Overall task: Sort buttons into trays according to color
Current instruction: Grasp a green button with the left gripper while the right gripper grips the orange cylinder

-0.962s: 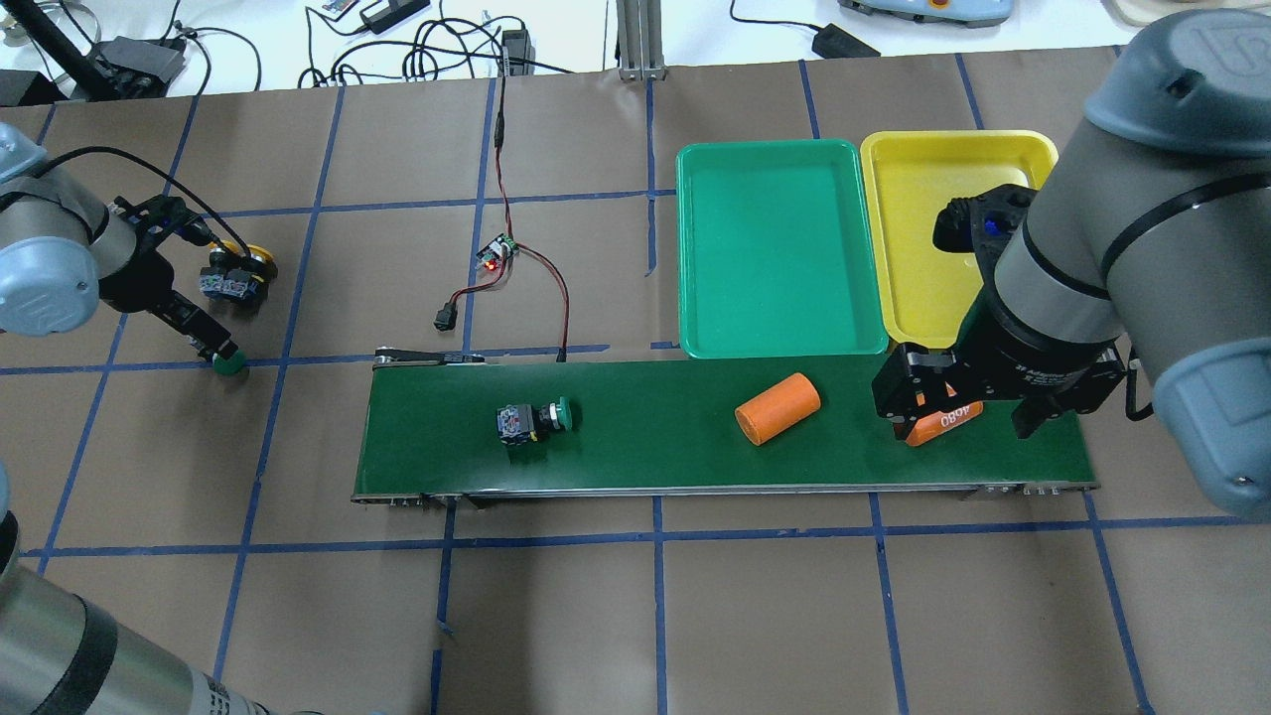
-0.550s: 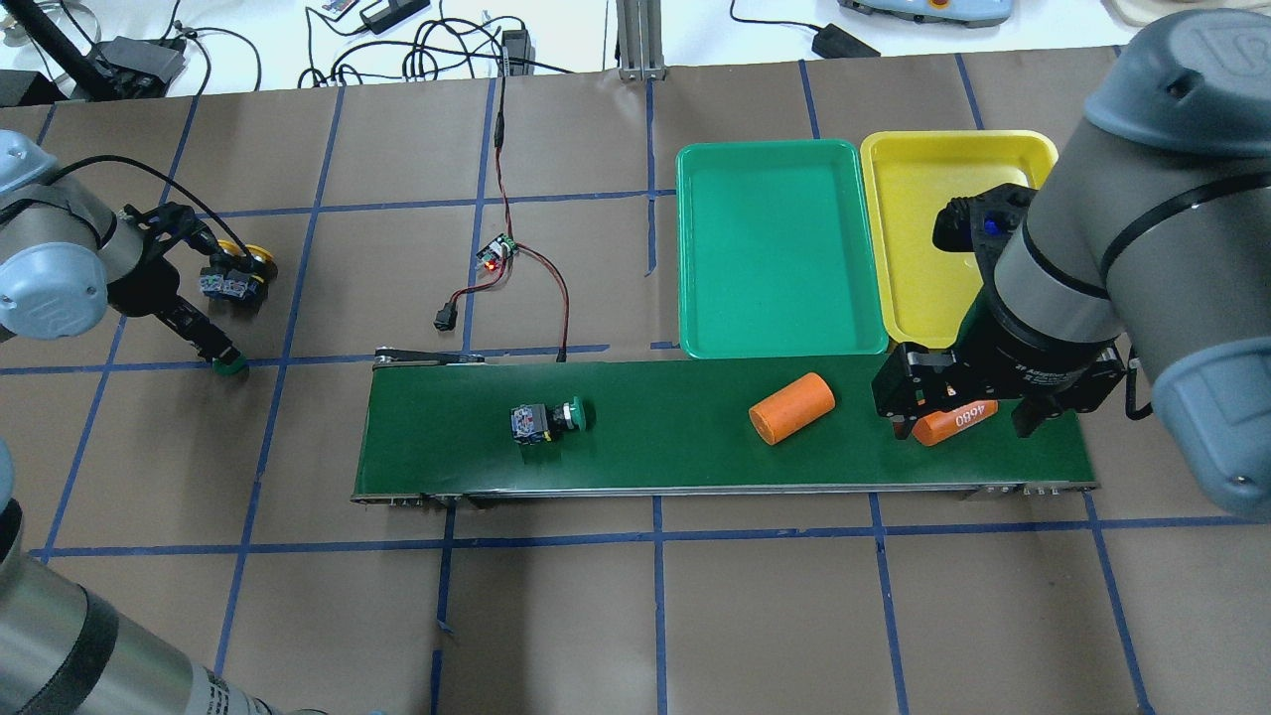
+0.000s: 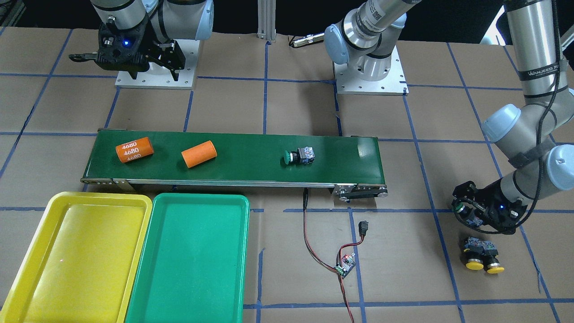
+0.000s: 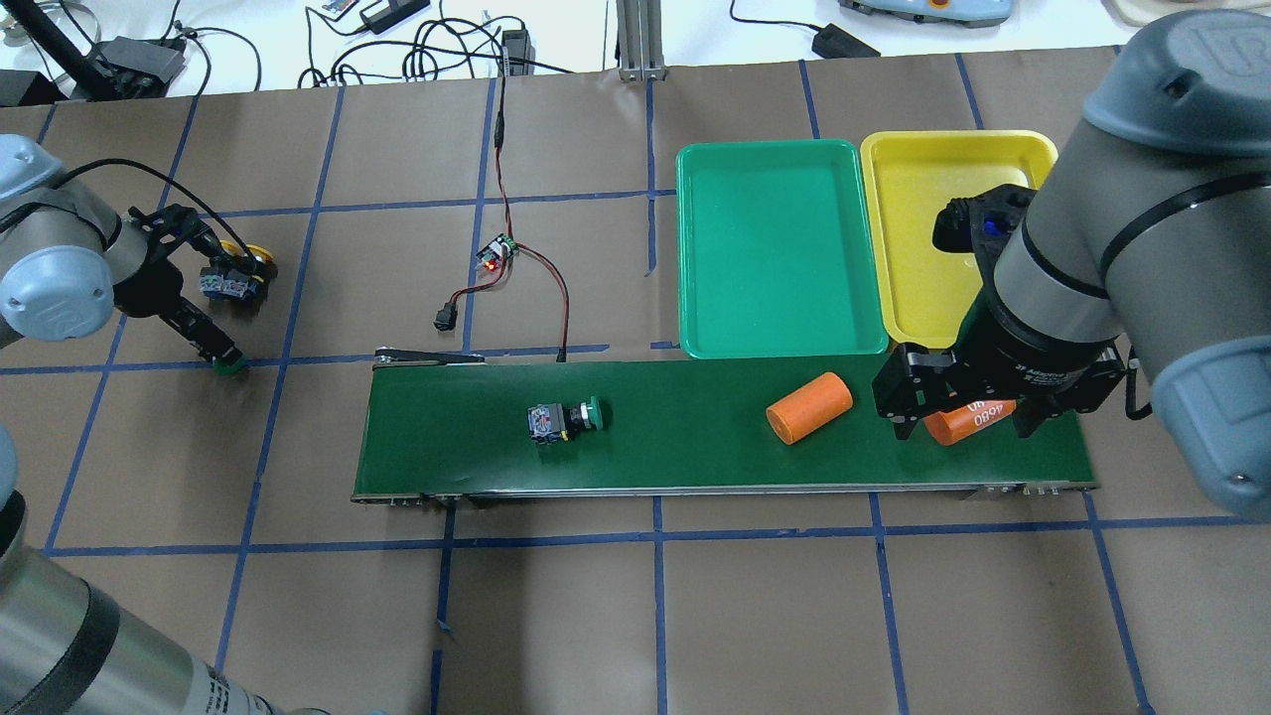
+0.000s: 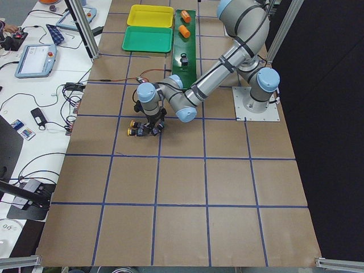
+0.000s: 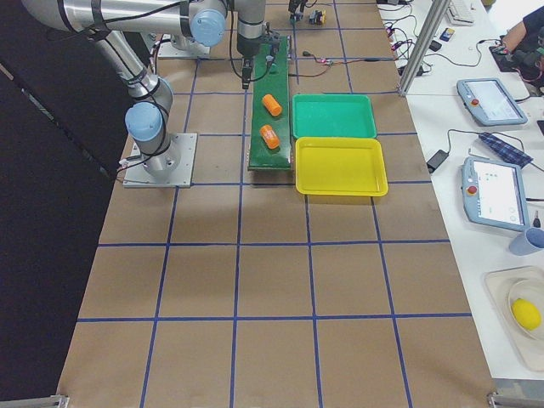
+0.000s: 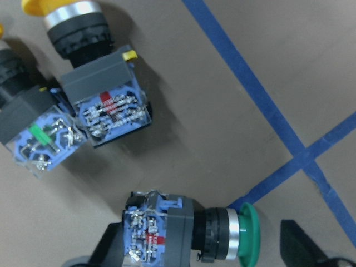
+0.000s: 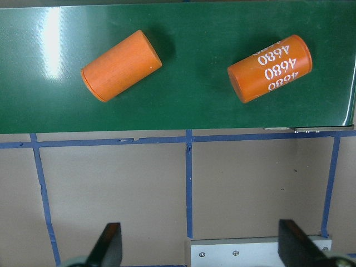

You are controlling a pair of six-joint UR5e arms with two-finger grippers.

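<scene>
Green button (image 4: 566,418) on the belt (image 4: 695,457) has slid right, still well short of the green tray (image 4: 779,248). Left tool (image 7: 203,247) sits open around the other green button (image 7: 183,233), beside two yellow ones (image 3: 474,264). Right tool (image 8: 201,242) is spread wide, empty.

You see the left end effector (image 5: 151,118) low over the desk (image 5: 227,199), just beside two yellow-capped buttons (image 5: 136,131); at the far end the yellow tray (image 5: 151,16) and green tray (image 5: 148,40) lie alongside the belt (image 5: 185,45).
</scene>
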